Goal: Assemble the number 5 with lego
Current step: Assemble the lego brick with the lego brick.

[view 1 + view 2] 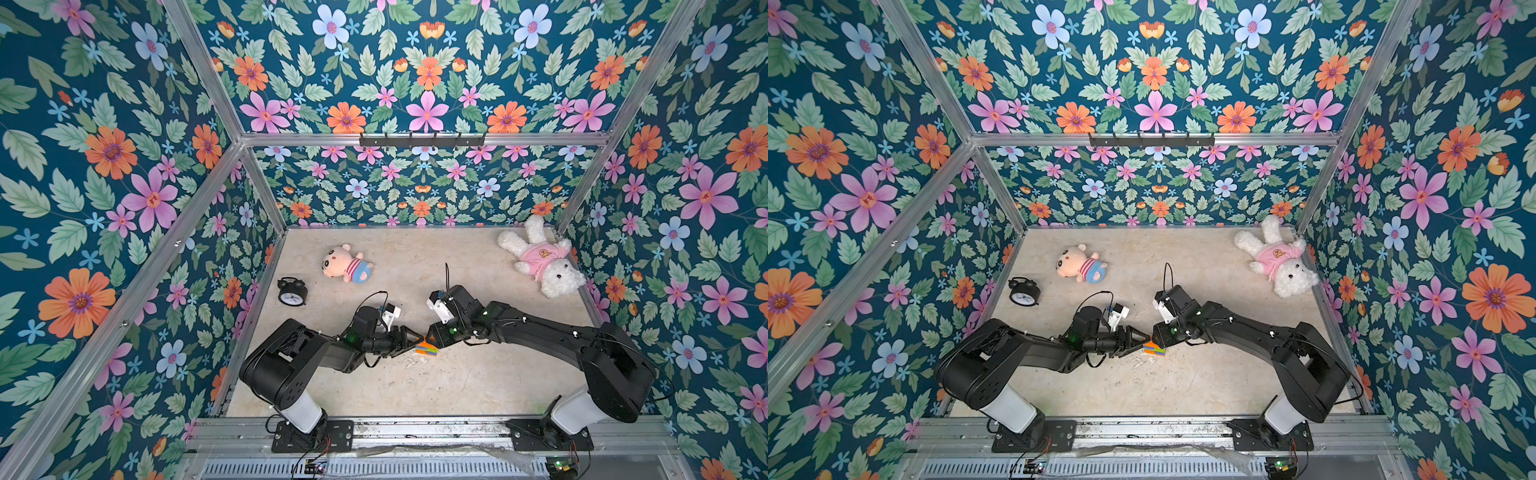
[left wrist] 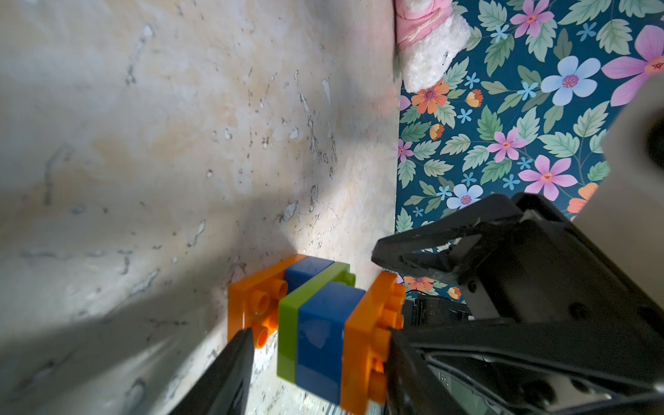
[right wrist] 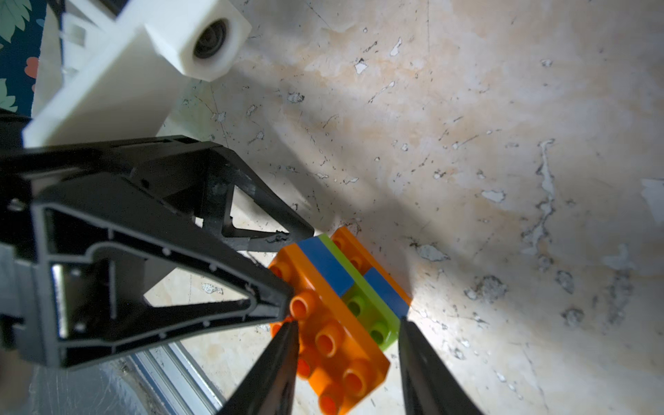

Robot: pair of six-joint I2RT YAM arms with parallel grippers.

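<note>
The number 5 (image 1: pixel 428 351) (image 1: pixel 1155 350) lies on its side at the front middle of the table, its rows orange, blue, lime-green, blue, orange. The left wrist view (image 2: pixel 319 334) shows these rows closely. My right gripper (image 3: pixel 347 321) straddles it, one finger on the studded orange brick (image 3: pixel 334 345) and the other at the green corner. My left gripper (image 3: pixel 298 269) comes in from the other side. One of its fingers (image 2: pixel 399 359) rests on the orange studs. Its other finger (image 2: pixel 233 370) stands just off the stack's end, with table showing between.
A black alarm clock (image 1: pixel 292 293) stands at the left. A small plush doll (image 1: pixel 347 266) lies behind the arms. A white plush in pink (image 1: pixel 540 257) lies at the back right corner. Flowered walls close in three sides.
</note>
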